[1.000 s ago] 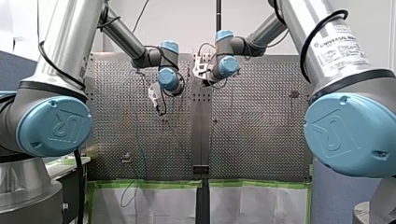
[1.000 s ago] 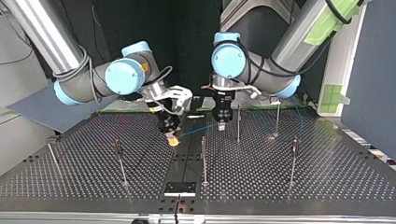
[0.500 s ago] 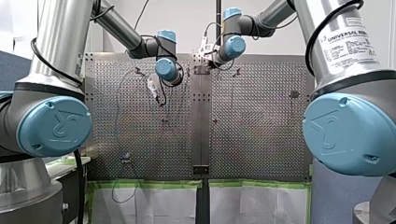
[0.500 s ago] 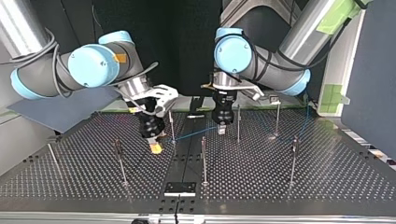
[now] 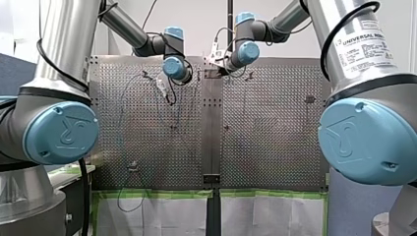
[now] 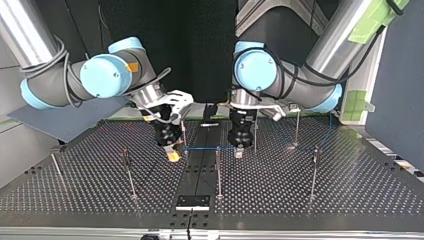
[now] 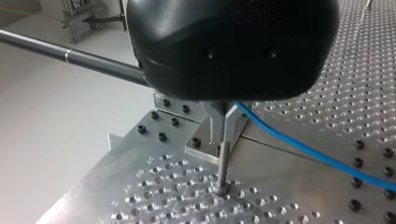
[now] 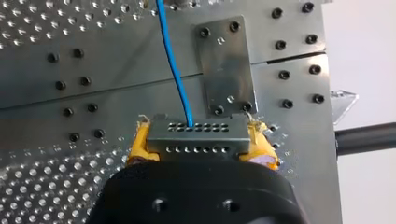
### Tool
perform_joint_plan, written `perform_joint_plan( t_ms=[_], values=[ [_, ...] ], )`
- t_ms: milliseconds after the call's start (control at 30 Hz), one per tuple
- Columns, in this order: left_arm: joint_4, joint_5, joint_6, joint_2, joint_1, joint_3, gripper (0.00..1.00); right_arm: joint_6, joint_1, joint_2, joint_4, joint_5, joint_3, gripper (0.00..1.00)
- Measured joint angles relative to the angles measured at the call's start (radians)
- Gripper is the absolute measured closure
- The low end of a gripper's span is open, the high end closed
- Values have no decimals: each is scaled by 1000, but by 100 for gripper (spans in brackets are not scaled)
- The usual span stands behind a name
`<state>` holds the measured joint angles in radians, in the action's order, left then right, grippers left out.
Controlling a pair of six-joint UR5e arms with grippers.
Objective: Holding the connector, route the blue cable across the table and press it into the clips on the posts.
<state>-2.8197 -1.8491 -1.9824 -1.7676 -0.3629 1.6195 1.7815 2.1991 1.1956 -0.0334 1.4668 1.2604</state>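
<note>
Straightened since earlier: blue cable [image 6: 205,148] | right hand [image 6: 173,155] clamps connector [image 8: 198,138] | left hand [image 7: 224,123] seemingly pinches it

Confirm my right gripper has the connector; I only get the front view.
Observer: Yes. In the right wrist view, the right gripper clamps the connector between its yellow pads, and the cable leaves ahead of it.
Operator: Where does the cable go?
Observer: In the top view it runs taut and level to the left gripper.
Operator: Is it clipped?
Observer: Cannot tell, but it crosses a post near the post's tip.
</note>
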Motion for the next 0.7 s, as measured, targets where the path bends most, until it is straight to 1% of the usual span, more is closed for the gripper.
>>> perform_joint_plan(
  t_ms=[167, 333, 433, 700],
  values=[
    [-7, 11, 5, -35, 12, -16, 100, 7, -3, -2, 1, -9, -6, 100],
    [1, 19, 6, -45, 27, -25, 100, 14, -13, -2, 0, -13, -8, 100],
    [4, 33, 6, -54, 41, -37, 100, 19, -21, -3, -1, -18, -11, 100],
    [9, 70, 3, -112, 67, -97, 100, 26, -41, -7, -3, -27, -24, 100]
  ],
)
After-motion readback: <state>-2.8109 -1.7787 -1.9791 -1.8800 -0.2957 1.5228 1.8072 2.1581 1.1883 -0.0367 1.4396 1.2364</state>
